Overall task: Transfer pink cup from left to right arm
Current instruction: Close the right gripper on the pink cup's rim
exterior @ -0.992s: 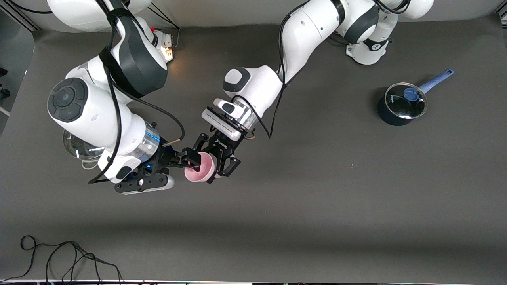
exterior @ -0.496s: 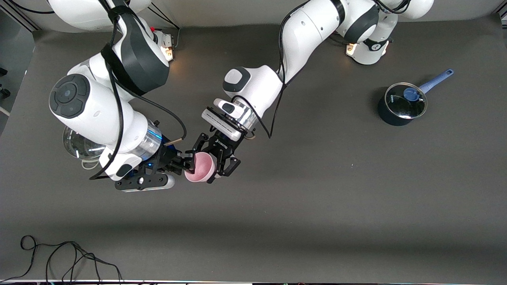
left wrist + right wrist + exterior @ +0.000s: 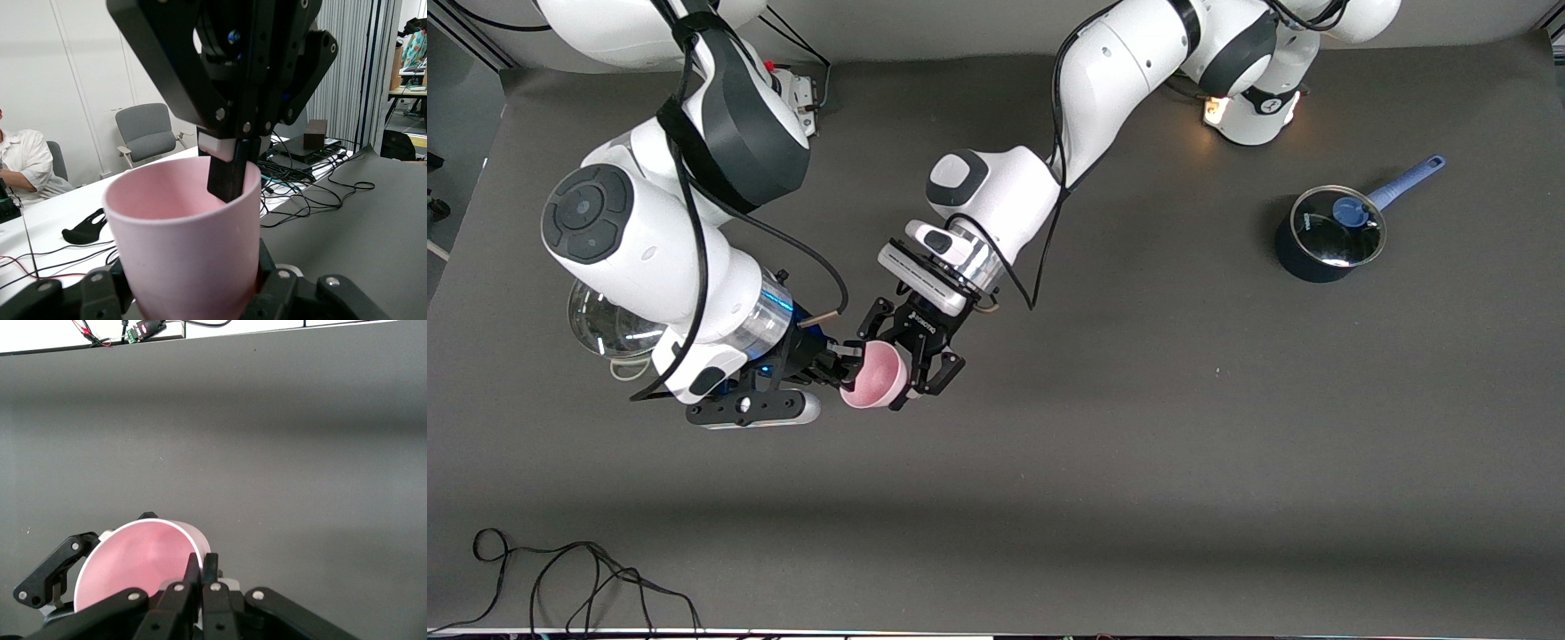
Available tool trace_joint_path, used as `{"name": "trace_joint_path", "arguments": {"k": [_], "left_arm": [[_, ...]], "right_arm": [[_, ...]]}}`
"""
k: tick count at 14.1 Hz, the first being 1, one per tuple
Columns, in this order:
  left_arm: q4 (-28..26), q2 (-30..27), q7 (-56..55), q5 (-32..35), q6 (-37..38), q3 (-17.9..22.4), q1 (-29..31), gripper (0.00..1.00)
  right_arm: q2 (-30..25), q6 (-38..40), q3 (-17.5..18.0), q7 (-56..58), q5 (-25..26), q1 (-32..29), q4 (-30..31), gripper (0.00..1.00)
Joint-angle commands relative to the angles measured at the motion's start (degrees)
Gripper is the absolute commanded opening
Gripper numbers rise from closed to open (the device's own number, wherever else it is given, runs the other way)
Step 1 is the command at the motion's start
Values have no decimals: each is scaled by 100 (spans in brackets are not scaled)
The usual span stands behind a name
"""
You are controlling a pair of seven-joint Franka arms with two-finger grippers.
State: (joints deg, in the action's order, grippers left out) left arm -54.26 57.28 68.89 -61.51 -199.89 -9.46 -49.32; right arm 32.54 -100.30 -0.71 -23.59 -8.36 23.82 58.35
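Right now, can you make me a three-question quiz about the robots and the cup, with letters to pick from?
1. Where is the pink cup?
A. Standing on the table
B. Up in the air between the two grippers
C. Inside the pot

2. What colour is the handle of the pot?
A. Blue
B. Red
C. Yellow

3. What is the right gripper doing?
A. Hanging open away from the cup
B. Holding the pot lid
C. Pinching the cup's rim

Answers:
1. B, the left gripper holds the cup's body over the table while the right gripper meets it at the rim.
2. A, the handle sticking out of the pot is blue.
3. C, in the left wrist view one finger reaches inside the rim, and the right wrist view shows the fingers closed on the wall.
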Motion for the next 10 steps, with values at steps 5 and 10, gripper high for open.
{"name": "trace_joint_path", "arguments": {"k": [5, 10], "left_arm": [[82, 3, -113, 25, 125, 111, -16, 100], [73, -15, -113, 25, 134, 111, -16, 100]], "right_arm": [[77, -33, -43, -154, 81, 61, -175, 0], [95, -103, -69, -137, 81, 35, -202, 0]]}}
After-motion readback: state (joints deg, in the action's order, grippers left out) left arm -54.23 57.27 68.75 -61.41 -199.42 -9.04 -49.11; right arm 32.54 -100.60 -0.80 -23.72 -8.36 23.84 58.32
